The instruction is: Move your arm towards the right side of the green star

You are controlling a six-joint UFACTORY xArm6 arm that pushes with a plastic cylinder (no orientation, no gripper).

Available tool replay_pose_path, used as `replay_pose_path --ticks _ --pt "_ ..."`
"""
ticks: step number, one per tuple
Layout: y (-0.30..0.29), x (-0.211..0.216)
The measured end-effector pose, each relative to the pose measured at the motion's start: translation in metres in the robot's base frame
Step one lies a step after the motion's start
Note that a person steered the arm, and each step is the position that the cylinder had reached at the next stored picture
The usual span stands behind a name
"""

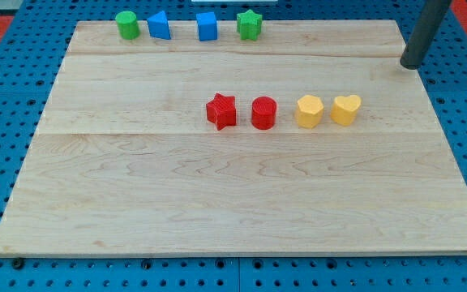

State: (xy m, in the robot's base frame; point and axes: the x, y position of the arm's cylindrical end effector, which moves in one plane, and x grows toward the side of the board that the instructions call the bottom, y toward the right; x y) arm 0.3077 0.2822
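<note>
1. Camera view, item one: tool (pixel 412 65), a straight dark rod with no jaws, so nothing to open or shut; it holds nothing. It enters from the view's top right corner, and its tip rests at the right edge of the table (pixel 233 195), near the far right corner.
2. Green star (pixel 250 24): well to the view's left of the tool and slightly above it, on the table's top edge. Not touched by the tool; open board lies between them.
3. Blue cube (pixel 207 26): just left of the green star, farther from the tool.
4. Blue triangle (pixel 159 25): further left along the same top row.
5. Green cylinder (pixel 126 24): farthest from the tool in that row.
6. Yellow heart (pixel 346 109): nearest block to the tool, below it and to its left.
7. Yellow hexagon (pixel 309 111): just beside the heart, on the side away from the tool; shape not fully clear.
8. Red cylinder (pixel 263 113): next left in the middle row.
9. Red star (pixel 222 111): just left of the red cylinder, apart from it.
</note>
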Motion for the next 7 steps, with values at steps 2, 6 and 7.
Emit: replay_pose_path --ticks 2,6,7 --pt "0.000 -0.004" --pt "0.026 0.024" --pt "0.008 0.016"
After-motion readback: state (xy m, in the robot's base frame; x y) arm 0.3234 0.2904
